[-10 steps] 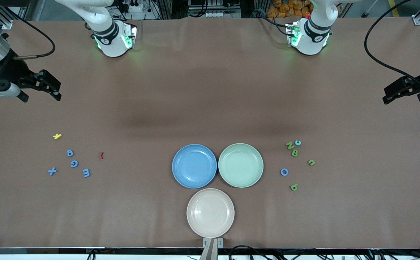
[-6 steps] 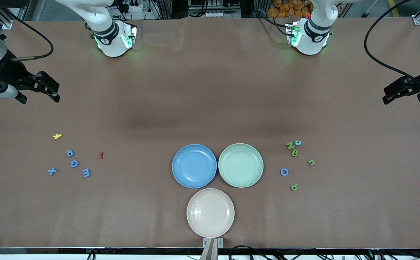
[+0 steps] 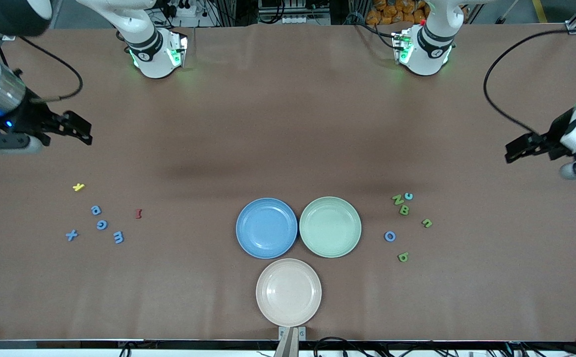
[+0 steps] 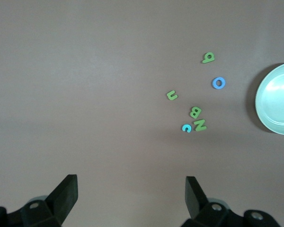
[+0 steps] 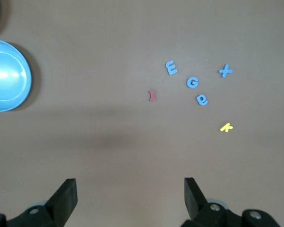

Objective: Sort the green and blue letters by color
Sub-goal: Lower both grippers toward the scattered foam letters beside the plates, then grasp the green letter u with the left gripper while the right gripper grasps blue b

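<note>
Several blue letters (image 3: 101, 224) (image 5: 192, 82) lie in a loose group toward the right arm's end of the table. Several green letters (image 3: 404, 210) (image 4: 195, 112) lie toward the left arm's end, with a blue O (image 3: 389, 236) (image 4: 218, 83) and a small light-blue c (image 3: 408, 196) (image 4: 186, 127) among them. My right gripper (image 3: 84, 132) (image 5: 130, 189) hangs open and empty over bare table, apart from the blue group. My left gripper (image 3: 512, 151) (image 4: 131, 187) also hangs open and empty over bare table, apart from the green group.
A blue plate (image 3: 266, 228) (image 5: 7, 75) and a pale green plate (image 3: 330, 226) (image 4: 279, 99) stand side by side mid-table. A beige plate (image 3: 288, 292) sits nearer the front camera. A yellow letter (image 3: 78, 187) and a dark red letter (image 3: 138, 213) lie by the blue group.
Both arms have shifted. The left gripper has come in from the table's end and lower in the front view. The right gripper has moved slightly inward. No letter has moved.
</note>
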### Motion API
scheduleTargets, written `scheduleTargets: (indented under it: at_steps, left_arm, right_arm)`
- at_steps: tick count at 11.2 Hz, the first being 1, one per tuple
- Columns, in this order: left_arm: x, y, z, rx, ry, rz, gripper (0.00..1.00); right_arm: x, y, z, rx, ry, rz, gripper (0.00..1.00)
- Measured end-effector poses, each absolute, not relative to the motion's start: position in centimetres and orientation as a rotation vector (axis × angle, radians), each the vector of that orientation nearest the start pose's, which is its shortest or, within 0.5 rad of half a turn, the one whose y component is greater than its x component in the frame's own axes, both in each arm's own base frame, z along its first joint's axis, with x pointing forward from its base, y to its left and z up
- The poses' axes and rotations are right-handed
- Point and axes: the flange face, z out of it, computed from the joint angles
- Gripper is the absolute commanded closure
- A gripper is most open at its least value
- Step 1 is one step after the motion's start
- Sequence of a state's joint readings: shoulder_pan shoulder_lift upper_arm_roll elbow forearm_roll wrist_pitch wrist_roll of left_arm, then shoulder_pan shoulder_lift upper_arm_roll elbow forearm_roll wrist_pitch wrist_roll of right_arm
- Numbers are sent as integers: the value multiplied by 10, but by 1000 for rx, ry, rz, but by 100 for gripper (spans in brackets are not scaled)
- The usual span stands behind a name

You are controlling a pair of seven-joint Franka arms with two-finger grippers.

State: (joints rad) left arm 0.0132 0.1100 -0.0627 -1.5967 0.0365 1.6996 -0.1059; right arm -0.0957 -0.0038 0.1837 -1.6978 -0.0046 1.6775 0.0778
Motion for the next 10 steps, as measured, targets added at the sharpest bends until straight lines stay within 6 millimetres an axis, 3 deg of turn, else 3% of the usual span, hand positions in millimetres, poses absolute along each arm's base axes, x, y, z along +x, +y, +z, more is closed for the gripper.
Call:
scheduleTargets:
  at_steps: [2,5,8,10]
  left_arm:
    - [605,-23,496,-3113,-73,-12,0]
    - [617,-19,403,-3121,-59,-45,0]
    - [632,-23,329,-3133,-50,-48,0]
    - [638,-23,285,-3135,-202,-41,0]
  right_arm:
    - [592,32,514,-3163,-75,23,0]
    - [622,-26,418,-3150,-172,13,0]
    - [646,-82,330,-3098,-484,1,0]
    - [657,-110,279,-3037,-727,-6,0]
